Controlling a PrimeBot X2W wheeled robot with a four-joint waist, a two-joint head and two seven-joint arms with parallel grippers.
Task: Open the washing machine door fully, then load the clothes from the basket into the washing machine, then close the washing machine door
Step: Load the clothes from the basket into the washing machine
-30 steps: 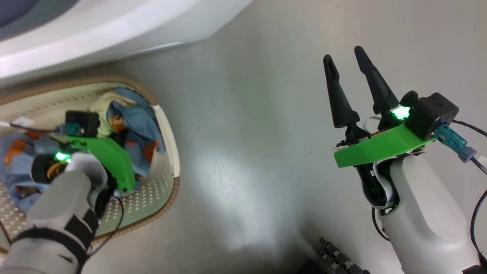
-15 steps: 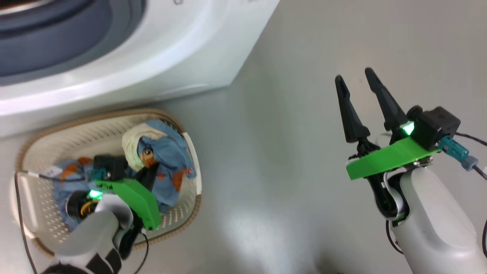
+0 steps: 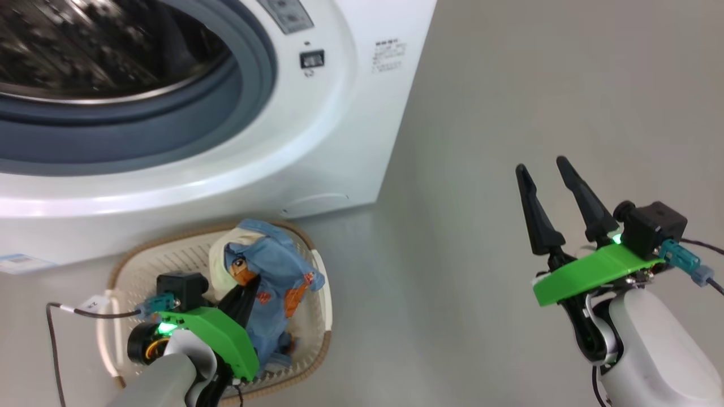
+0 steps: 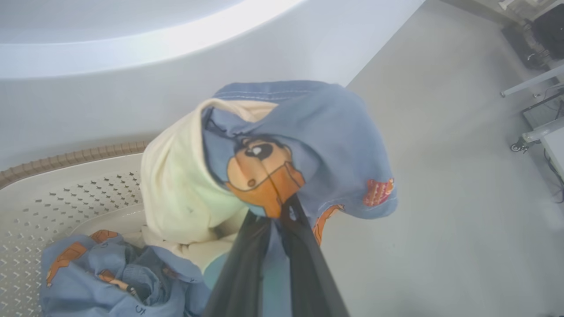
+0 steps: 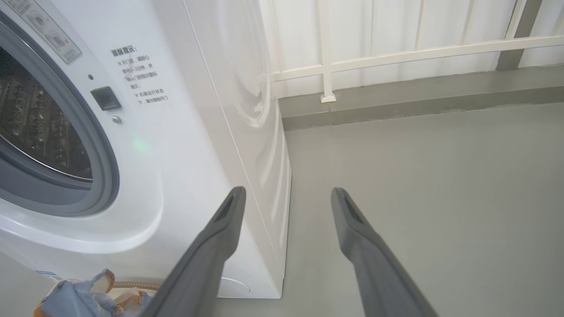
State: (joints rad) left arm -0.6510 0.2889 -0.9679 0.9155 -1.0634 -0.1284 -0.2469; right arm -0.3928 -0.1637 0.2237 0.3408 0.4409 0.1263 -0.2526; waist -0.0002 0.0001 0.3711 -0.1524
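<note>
The washing machine (image 3: pixel 317 141) stands white at the upper left, its opening showing the grey gasket (image 3: pixel 169 135) and steel drum (image 3: pixel 85 51); the right wrist view has it at the left (image 5: pixel 185 154). The washing machine door is out of view. Below it on the floor sits the basket (image 3: pixel 169 260). My left gripper (image 3: pixel 249 288) is shut on a bunched blue bear-print and cream garment of the clothes (image 3: pixel 266 265), held above the basket; the left wrist view shows the fingers pinching it (image 4: pixel 282 207). More clothes (image 4: pixel 110 273) lie in the basket (image 4: pixel 66 193). My right gripper (image 3: pixel 538 164) hangs open and empty over the floor.
Bare grey floor (image 3: pixel 509 85) spreads to the right of the machine. A white railing (image 5: pixel 396 53) and a low grey kerb run behind it. A blue label sticker (image 3: pixel 17 263) sits low on the machine front. Wheeled furniture (image 4: pixel 528 132) stands further off.
The head camera has tilted up, bringing the machine's opening into view. My left gripper has lifted the bunched garment up out of the basket. The right gripper stays open.
</note>
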